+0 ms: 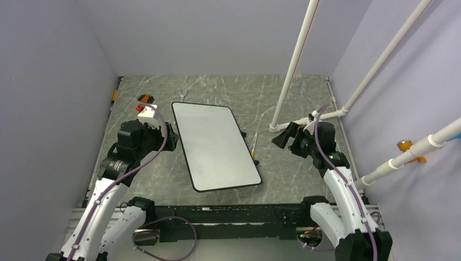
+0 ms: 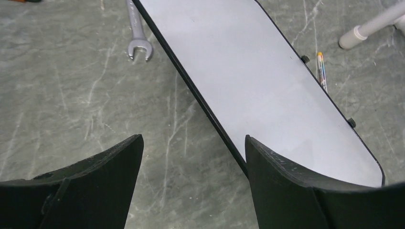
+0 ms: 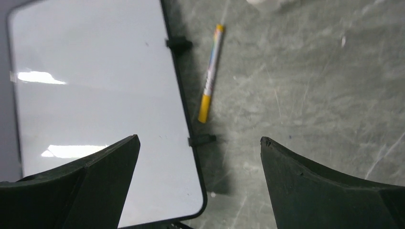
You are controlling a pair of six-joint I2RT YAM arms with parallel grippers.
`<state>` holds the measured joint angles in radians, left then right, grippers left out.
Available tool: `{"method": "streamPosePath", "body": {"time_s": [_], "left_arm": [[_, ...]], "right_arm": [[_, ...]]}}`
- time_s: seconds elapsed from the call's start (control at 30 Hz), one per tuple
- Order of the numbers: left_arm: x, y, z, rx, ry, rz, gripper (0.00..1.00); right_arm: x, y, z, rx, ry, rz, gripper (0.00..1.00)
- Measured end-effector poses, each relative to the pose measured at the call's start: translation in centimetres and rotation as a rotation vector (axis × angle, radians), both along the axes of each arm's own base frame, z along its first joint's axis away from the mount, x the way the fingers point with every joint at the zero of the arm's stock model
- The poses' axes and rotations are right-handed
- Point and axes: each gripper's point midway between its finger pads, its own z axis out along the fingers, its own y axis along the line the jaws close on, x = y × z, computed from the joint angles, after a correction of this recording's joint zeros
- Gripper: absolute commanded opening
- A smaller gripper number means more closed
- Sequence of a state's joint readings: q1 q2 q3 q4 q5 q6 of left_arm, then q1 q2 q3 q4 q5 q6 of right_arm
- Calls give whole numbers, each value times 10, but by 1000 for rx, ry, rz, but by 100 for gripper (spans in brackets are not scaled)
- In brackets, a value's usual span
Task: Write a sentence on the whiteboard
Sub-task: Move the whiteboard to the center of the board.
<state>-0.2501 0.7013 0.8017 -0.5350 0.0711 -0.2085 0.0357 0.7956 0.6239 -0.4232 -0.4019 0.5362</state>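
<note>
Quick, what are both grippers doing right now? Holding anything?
Left gripper: open, holding nothing, at the whiteboard edge.
Right gripper: open, holding nothing; the marker lies ungripped beside the whiteboard.

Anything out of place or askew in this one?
The whiteboard lies skewed to the table edges, and a wrench sits by its far left corner, unrelated to writing. Nothing looks spilled or damaged.
</note>
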Motion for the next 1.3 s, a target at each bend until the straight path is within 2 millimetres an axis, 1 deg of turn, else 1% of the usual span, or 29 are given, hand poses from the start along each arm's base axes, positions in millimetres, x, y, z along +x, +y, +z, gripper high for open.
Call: {"method": "streamPosePath", "body": {"time_s": [0.13,0.2,0.27,0.33,0.4,0.47,0.53,0.67,0.77,0.9,1.0,1.13,1.3], "left_arm": [[3,-10,-7,-29,38,-33,68],[6,-14,-11,-40,55,-48,63],[9,-19,-15,-53,76,-58,57],[13,-23,-19,-63,93,-67,52],[16,-26,-25,-68,115,-77,50],[18,-28,-29,-70,133,-84,46],[20,-31,-33,-71,145,-92,44],[22,-33,-36,-74,156,-100,43],[24,-34,-38,-73,160,-102,40],[28,-35,-41,-72,170,-103,39],[31,-36,-43,-69,183,-105,37],[36,-37,-43,-61,191,-109,37],[46,-39,-39,-41,190,-124,41]], "right_arm": [[-9,12,-36,-56,167,50,99],[-15,22,-44,-91,208,86,98],[-21,35,-49,-145,223,131,92],[-24,45,-52,-173,223,162,82],[-27,50,-59,-195,241,177,70],[-27,50,-69,-219,268,172,59],[-29,47,-81,-250,302,163,50],[-32,41,-100,-312,349,149,35],[-32,39,-107,-342,363,148,33],[-34,42,-118,-370,388,169,31],[-37,50,-130,-392,413,204,30],[-43,60,-146,-420,446,253,28],[-44,81,-147,-422,430,319,28]]}}
